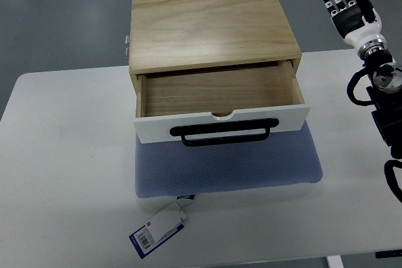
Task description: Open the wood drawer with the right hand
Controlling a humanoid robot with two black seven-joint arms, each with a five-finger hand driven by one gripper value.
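A light wood box [210, 26] stands on a blue-grey cushion [226, 164] in the middle of the white table [69, 155]. Its drawer [220, 95] is pulled out toward me and looks empty inside. The drawer has a white front with a black bar handle [225, 134]. My right hand [348, 4] is raised at the upper right, well away from the drawer, fingers straight and spread, holding nothing. Its black arm [383, 105] runs down the right edge. The left arm does not show.
A white and blue tag [158, 230] hangs from the cushion's front edge onto the table. A small metal hinge or latch [127, 46] sticks out on the box's left side. Grey floor lies beyond the table.
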